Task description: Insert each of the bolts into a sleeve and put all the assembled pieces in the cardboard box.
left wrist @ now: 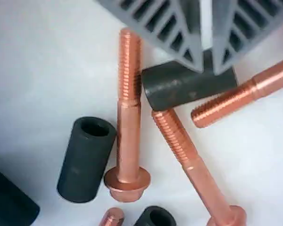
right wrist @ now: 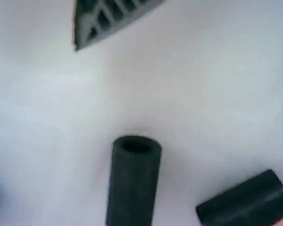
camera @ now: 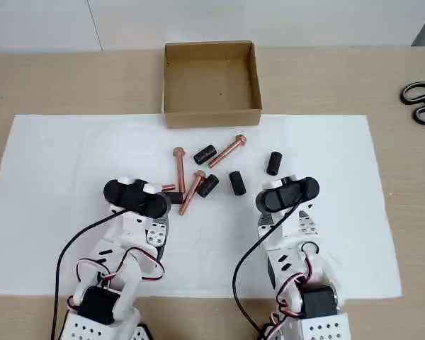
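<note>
— Where's your left gripper (left wrist: 206, 66)?
— Fingers nearly together, tips over a black cylindrical sleeve (left wrist: 188, 87) among copper-coloured bolts (left wrist: 128, 117); the brown cardboard box (camera: 212, 117) sits beyond; your right gripper (right wrist: 99, 26) hangs above another black sleeve (right wrist: 132, 179); its grip, you cannot tell.

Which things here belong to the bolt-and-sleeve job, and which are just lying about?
Belong to the job:
- copper-coloured metal bolts
- black cylindrical sleeves
- open brown cardboard box

Just lying about:
- black-handled scissors, at the edge of the wooden table
- white paper sheet, under the parts
</note>
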Robot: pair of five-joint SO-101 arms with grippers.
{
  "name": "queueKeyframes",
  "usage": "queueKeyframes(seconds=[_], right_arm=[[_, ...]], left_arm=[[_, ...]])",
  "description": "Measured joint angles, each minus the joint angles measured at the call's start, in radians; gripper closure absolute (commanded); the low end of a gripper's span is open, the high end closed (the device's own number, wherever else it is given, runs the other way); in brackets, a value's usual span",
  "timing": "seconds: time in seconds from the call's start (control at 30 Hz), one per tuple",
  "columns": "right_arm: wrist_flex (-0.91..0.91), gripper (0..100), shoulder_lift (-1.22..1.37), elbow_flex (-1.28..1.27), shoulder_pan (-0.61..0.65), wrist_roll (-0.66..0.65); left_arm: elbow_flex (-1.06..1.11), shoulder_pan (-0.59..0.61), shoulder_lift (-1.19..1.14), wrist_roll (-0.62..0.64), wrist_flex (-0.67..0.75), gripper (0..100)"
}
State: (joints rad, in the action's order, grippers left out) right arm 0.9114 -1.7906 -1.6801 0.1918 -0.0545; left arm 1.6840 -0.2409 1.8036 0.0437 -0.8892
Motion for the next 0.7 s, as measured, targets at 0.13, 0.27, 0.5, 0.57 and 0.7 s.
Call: queueKeyframes(seconds=[0.13,0.27,0.5,0.57,0.7], right_arm=[[0.000,84.3,0.000,0.000,0.000,0.000],[0.000,84.3,0.000,0.000,0.000,0.000],[0.000,84.3,0.000,0.000,0.000,0.000],[0.000,84.3,0.000,0.000,0.000,0.000],[0.000,84.2,0.000,0.000,0.000,0.000]], left_arm=[[0.000,0.000,0.000,0.000,0.000,99],[0.000,0.000,0.000,0.000,0.000,99],[0.000,0.000,0.000,0.000,0.000,99],[0.000,0.000,0.000,0.000,0.000,99],[0.000,-0.017,0.000,0.000,0.000,99]])
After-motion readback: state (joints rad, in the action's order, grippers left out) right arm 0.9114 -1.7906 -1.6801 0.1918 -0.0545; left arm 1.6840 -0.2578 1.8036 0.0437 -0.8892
